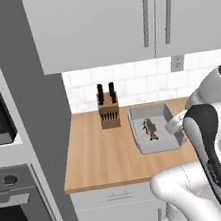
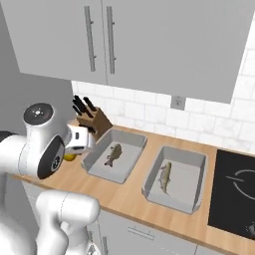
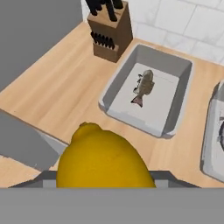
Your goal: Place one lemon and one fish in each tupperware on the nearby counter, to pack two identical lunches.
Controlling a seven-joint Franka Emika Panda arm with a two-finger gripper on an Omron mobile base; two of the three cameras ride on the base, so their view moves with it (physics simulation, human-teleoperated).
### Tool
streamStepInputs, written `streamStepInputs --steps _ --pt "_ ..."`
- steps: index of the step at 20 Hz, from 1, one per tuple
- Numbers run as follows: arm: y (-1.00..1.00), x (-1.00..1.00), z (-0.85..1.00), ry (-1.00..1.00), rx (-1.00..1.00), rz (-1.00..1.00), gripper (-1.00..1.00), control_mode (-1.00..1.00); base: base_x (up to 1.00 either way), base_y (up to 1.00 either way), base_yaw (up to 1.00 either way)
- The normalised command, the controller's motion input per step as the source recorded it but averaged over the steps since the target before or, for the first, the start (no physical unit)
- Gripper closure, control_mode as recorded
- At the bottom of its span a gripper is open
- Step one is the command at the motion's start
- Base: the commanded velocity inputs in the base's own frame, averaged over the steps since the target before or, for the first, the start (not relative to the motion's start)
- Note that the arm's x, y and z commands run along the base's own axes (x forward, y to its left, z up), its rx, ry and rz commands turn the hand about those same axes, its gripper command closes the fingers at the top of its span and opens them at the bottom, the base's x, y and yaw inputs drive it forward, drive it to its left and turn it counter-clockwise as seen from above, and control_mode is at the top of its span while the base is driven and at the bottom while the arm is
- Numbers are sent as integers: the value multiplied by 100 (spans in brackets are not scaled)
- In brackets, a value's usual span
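- The knife block [image 2: 94,121] stands at the back of the worktop [image 1: 97,157], near its left end and just beside the left tupperware's far corner.
- The end effector [image 2: 74,144] hangs over the worktop's front edge, just left of the left tupperware [image 2: 128,167]; it holds a lemon [image 3: 103,162], which bulges yellow between the fingers in the hand view.
- The left tupperware already holds one fish [image 2: 113,154], lying near its middle; no lemon shows inside it.
- The right tupperware [image 2: 187,199] sits beside it toward the cooktop [image 2: 234,199], the two near each other but apart; it also holds one fish [image 2: 166,175] and no lemon.
- The step in hand looks like carrying the lemon into the left tupperware.
- To do it well, the arm should travel right and toward the wall until the lemon is over bare floor of the container, on the side of the fish nearer the front wall, not above the rim.
- It should lower before releasing, since a round lemon dropped from height may roll or bounce over the low wall.
- Opening should be slow and level, so the lemon settles clear of the fish.
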Motion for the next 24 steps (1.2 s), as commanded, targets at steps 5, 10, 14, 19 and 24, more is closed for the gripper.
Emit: streamStepInputs --steps 5,10,14,19,24 --pt "-15 100 -67 9 0 0 100 -100 0 0 0" --pt "-8 100 -66 6 0 0 100 -100 0 0 0" --pt "-21 95 -35 10 0 0 100 -100 0 0 0" --pt "-33 80 -29 9 0 0 100 -100 0 0 0" --pt "-44 65 -27 7 0 0 100 -100 0 0 0"
